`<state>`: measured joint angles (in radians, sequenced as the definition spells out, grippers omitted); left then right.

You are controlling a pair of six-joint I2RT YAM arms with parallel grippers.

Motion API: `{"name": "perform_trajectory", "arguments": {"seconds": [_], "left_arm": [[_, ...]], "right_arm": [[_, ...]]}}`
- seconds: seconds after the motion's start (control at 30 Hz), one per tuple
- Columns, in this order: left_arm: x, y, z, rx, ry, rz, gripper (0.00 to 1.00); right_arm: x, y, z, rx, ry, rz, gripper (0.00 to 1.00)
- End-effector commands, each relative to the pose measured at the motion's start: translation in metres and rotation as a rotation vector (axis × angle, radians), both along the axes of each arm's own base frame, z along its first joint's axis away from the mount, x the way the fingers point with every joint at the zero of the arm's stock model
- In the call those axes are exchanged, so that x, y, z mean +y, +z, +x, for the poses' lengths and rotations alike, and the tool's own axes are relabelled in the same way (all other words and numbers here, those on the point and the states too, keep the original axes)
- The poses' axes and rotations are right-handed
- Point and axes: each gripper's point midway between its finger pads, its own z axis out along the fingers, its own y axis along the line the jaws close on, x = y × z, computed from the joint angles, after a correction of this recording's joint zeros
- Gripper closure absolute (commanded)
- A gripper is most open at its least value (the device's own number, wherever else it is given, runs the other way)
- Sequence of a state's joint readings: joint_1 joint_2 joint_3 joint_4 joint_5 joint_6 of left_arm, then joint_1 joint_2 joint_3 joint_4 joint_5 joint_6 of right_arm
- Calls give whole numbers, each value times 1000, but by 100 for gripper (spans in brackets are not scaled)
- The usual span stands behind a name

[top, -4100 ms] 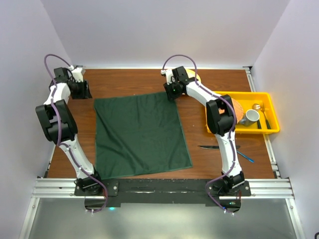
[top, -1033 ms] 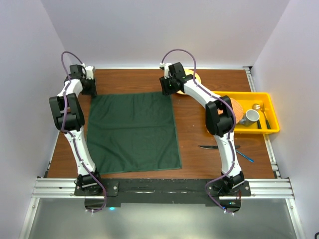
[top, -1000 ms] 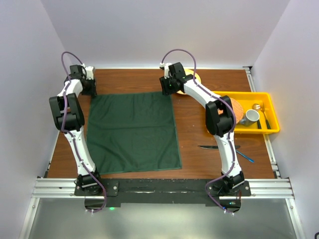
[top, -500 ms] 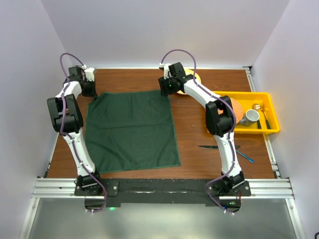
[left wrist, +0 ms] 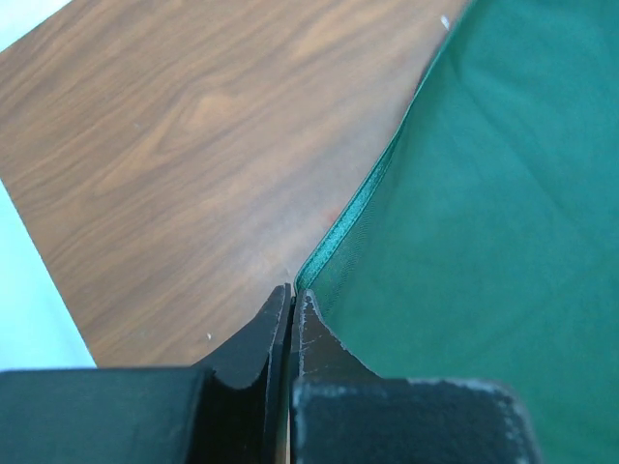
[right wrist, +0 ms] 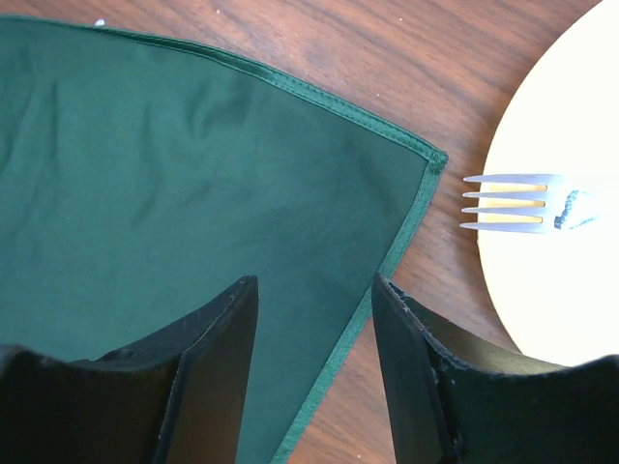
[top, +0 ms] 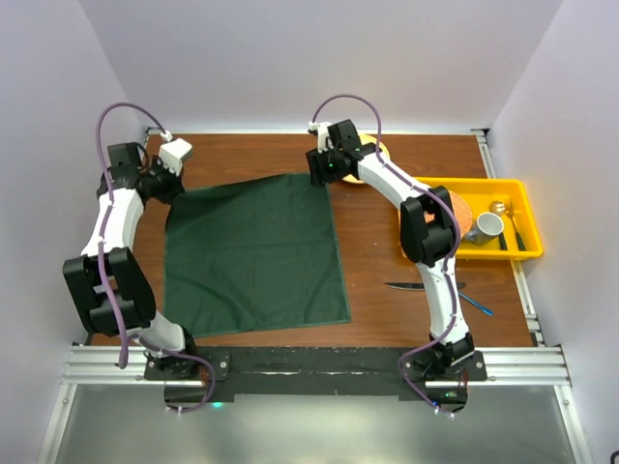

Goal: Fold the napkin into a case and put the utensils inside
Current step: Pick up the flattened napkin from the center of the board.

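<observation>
Brown wood table [top: 387,232] inside white walls, taken from the front edge outward. Nearest lies the napkin [top: 251,256], spread flat and unfolded on the left half, its near edge almost along the table's front. To its right and well apart from the cloth, the knife [top: 411,286] lies crosswise, left to right. The blue fork [top: 476,304] slants just beside the knife's right end, and neither is touched. Beyond them sits a yellow tray [top: 484,182].

The napkin is close to square, so it has no real long axis yet. It sits slightly turned, its far edge climbing from left to right.

Farther back is the change. A second ago the left gripper [left wrist: 292,295] stood partly apart at the far-left corner. Now its jaws are pressed together on the hem there, and the left arm has swung its elbow toward the front. The right gripper [right wrist: 312,282] hangs over the far-right corner with its jaws apart, holding nothing, much wider than a second ago.

As I read it, only one corner is gripped, so the first fold has not begun. The right side likely has to drop and pinch its corner before the far edge can be carried over.

Farthest, a pale plate [right wrist: 551,290] carrying a metal fork [right wrist: 513,203] sits just beyond that corner
</observation>
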<state>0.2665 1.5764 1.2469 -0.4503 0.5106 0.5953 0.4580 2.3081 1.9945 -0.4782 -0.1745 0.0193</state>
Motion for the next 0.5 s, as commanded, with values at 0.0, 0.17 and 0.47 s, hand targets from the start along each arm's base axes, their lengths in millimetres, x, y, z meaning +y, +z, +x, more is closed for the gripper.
{"name": "perform_trajectory", "arguments": {"seconds": [0.0, 0.17, 0.47], "left_arm": [[1, -30, -30, 74, -109, 29, 100], [19, -42, -43, 126, -104, 16, 100], [29, -54, -45, 161, -119, 30, 100]], "right_arm": [[1, 30, 11, -71, -6, 20, 44], [1, 18, 24, -87, -31, 3, 44], [8, -14, 33, -59, -58, 30, 44]]}}
